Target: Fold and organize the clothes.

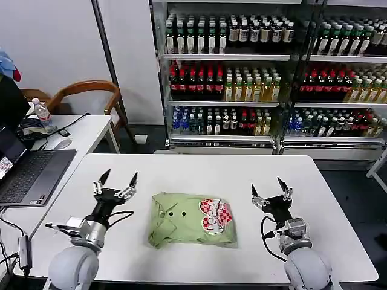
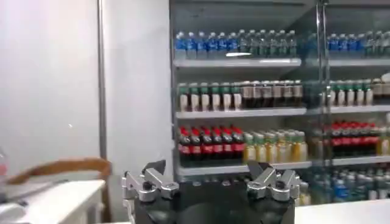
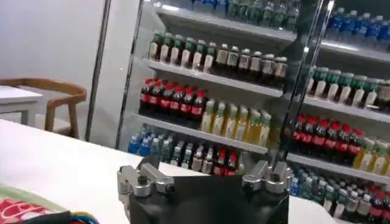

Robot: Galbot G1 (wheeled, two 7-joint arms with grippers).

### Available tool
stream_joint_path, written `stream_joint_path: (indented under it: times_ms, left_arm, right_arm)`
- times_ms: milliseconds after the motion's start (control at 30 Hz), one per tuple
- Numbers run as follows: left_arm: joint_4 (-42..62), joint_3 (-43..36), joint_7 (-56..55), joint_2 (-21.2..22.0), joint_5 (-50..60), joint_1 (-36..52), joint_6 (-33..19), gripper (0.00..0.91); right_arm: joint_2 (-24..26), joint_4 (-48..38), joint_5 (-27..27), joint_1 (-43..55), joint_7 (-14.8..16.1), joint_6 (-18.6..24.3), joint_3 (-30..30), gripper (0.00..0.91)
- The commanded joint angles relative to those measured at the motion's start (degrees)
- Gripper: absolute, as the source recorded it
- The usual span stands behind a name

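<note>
One light green short-sleeved cotton shirt [image 1: 192, 220] lay folded into a soft, roughly rectangular bundle near the middle of the smooth white rectangular worktop [image 1: 205, 169], toward its near edge; fabric slightly rumpled at the edges; two small dark buttons visible on the upper face; one red-and-white checkered print on the side toward the right arm; a corner of the green cloth and the red check also showed at the edge of the right wrist view [image 3: 18, 207].

Two grippers present, one on each side of the shirt, both apart from it. Left gripper [image 1: 116, 180]: black body with grey metal knuckles, two pointed dark fingers [image 1: 103, 177] spread wide, released, nothing between them; seen likewise in its own wrist view [image 2: 210, 182]. Right gripper [image 1: 269, 188]: same build, two fingers [image 1: 282, 183] spread apart, released, empty; same in its wrist view [image 3: 204, 181].

Behind the worktop stood glass-fronted shelving [image 1: 242, 72] stocked with rows of bottles, dark, red-labelled, yellow and clear; count too large to take. One wooden armchair with a curved back [image 1: 84, 90] stood at a second white desk carrying one grey laptop [image 1: 27, 172] and one clear plastic bottle [image 1: 41, 113].
</note>
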State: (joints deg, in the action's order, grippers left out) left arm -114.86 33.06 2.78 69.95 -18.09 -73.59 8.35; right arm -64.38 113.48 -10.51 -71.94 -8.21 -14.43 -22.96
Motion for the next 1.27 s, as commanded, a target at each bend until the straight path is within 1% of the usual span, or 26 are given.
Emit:
stream_joint_path:
  times_ms: [33, 133, 333, 400, 467, 533, 667, 767, 867, 1033, 1167, 1267]
  left_arm:
    - [1.7, 6.1, 2.9, -0.9, 5.8, -2.4, -4.8, 0.907]
    - [2.0, 5.9, 0.4, -0.5, 10.3, -2.0, -4.9, 0.907]
    - [1.1, 5.2, -1.6, -0.1, 10.7, -2.3, -3.2, 0.907]
    - [0.9, 5.0, -1.4, 0.0, 11.3, -2.3, -2.9, 0.907]
    - [1.4, 5.2, 0.4, 0.1, 11.6, -2.2, -2.8, 0.907]
    - [1.8, 5.2, 1.0, 0.0, 12.3, -2.4, -1.6, 0.907]
    - [1.8, 4.9, 1.8, 0.0, 11.9, -2.9, -2.6, 0.907]
    - [0.2, 4.4, 1.0, 0.0, 11.0, -3.4, -1.7, 0.907]
    - [-0.4, 4.5, 1.3, -0.1, 11.5, -4.0, -2.9, 0.907]
    - [-0.8, 4.6, 1.4, -0.2, 11.8, -4.7, -3.6, 0.907]
    - [-0.3, 5.3, 1.4, -2.0, 10.6, -6.4, -6.6, 0.907]
    - [-0.5, 5.6, 0.3, -2.2, 9.3, -5.4, -6.1, 0.907]
  right_arm:
    - [0.6, -4.0, 1.5, 2.5, -0.1, 1.6, -0.1, 0.907]
    - [0.7, -4.8, 1.5, 2.9, -0.1, 1.6, -0.4, 0.907]
    - [0.8, -5.0, 0.9, 2.6, 0.2, 1.5, -0.6, 0.907]
    - [1.1, -4.8, 1.5, 2.6, 0.5, 1.2, -1.0, 0.907]
    - [1.2, -4.7, 2.9, 2.5, 2.6, 2.8, -1.5, 0.907]
    - [1.4, -4.0, 3.3, 2.1, 3.4, 3.5, -1.9, 0.907]
    - [1.2, -3.8, 5.0, 1.5, 2.5, 4.2, -2.7, 0.907]
    - [1.3, -3.7, 5.9, 0.7, 2.0, 4.5, -3.0, 0.907]
    - [1.1, -3.7, 7.0, 0.3, 1.9, 4.9, -3.3, 0.907]
    - [0.0, -5.1, 7.5, 1.0, 1.4, 4.8, -2.8, 0.907]
    - [-0.5, -4.5, 8.8, 0.0, 1.2, 5.2, -2.2, 0.907]
    - [-0.8, -2.6, 9.7, -1.7, 1.4, 4.9, -3.0, 0.907]
